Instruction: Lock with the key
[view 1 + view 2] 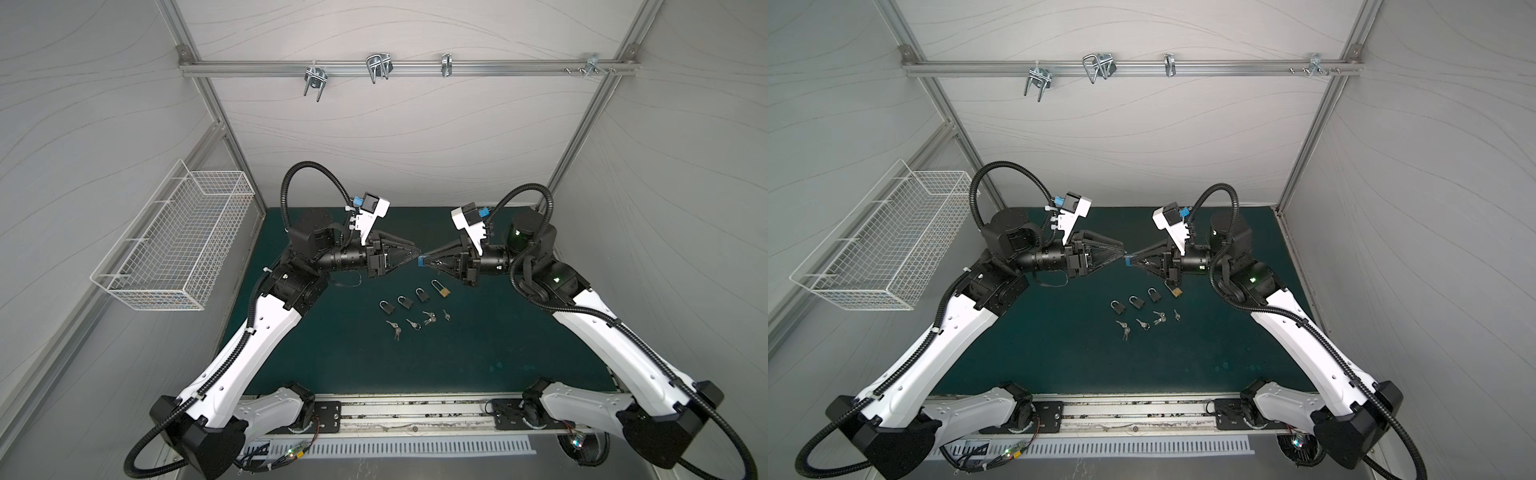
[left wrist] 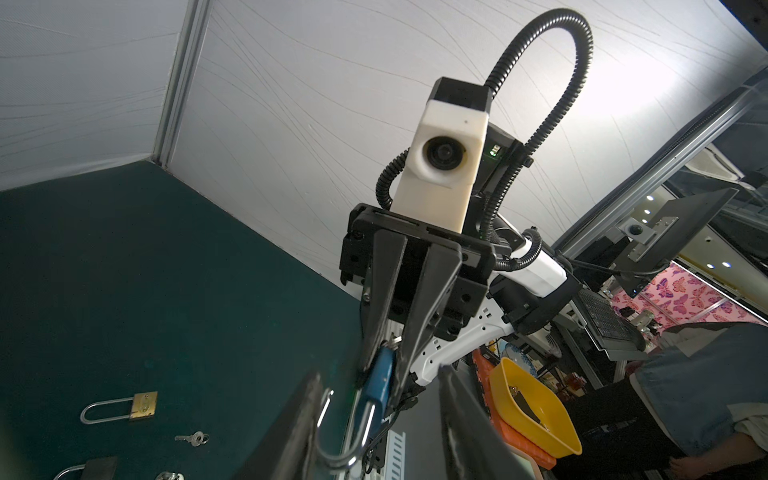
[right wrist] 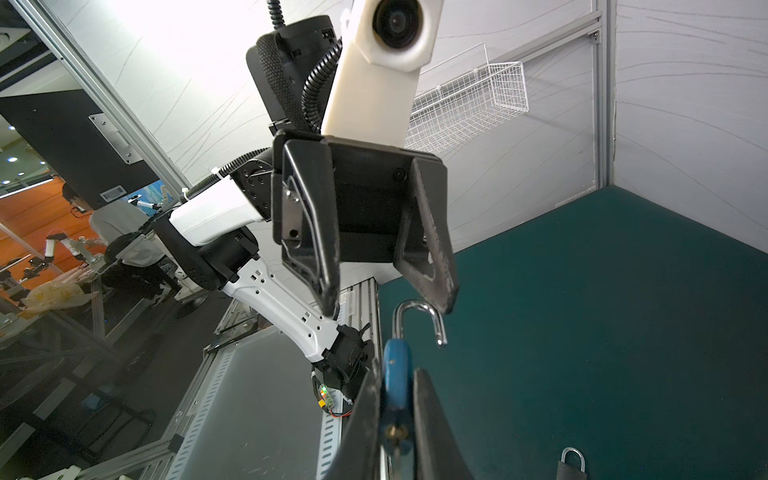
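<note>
R claw (image 1: 424,261) clamped on blue padlock (image 3: 397,370) body, up over green mat (image 1: 478,353); its shackle (image 3: 417,308) swung open, bend sitting in gap of L claw (image 3: 388,306), fingers apart, one tip just beside bend – contact can't tell. Farther off, down on mat: row of 3 black padlocks (image 1: 404,302) + brass padlock (image 1: 441,289), loose keys (image 1: 413,323) beside, well apart from claws; wire basket (image 1: 174,249) far L side. Lock's long axis runs claw to claw, shackle end twd L claw.
</note>
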`<state>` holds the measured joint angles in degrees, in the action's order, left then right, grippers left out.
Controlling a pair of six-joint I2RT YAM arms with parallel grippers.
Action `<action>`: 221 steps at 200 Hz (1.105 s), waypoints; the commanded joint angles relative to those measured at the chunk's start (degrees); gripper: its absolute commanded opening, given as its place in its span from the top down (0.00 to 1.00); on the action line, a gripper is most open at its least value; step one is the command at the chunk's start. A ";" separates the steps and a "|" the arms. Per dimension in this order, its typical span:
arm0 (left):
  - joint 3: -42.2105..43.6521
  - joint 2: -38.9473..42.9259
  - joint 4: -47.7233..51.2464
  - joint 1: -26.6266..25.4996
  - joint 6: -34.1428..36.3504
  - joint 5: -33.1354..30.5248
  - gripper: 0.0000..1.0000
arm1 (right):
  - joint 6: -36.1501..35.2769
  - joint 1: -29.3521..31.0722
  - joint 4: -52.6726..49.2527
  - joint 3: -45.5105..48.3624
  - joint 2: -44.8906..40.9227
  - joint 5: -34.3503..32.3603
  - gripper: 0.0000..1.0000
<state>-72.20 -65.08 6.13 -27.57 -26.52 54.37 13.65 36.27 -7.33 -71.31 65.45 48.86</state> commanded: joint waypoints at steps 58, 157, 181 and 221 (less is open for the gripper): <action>-0.06 0.14 -1.77 -0.29 0.69 2.42 0.66 | 0.34 -0.36 3.29 -0.51 -2.26 -1.68 1.00; 0.13 0.35 -1.64 -0.24 0.86 2.33 0.81 | 1.42 -0.63 4.61 -0.23 -3.05 -2.23 1.00; 0.12 0.24 -1.74 -0.27 0.78 2.32 0.83 | 1.86 -0.73 4.85 -0.22 -3.31 -2.19 1.00; 0.19 0.24 -1.78 -0.22 0.77 2.34 0.86 | 2.07 -0.85 4.78 -0.18 -3.58 -2.08 1.00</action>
<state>-71.96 -65.08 6.11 -27.57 -26.52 55.55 15.25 35.86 -4.69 -71.29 63.51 46.54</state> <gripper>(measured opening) 0.143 0.134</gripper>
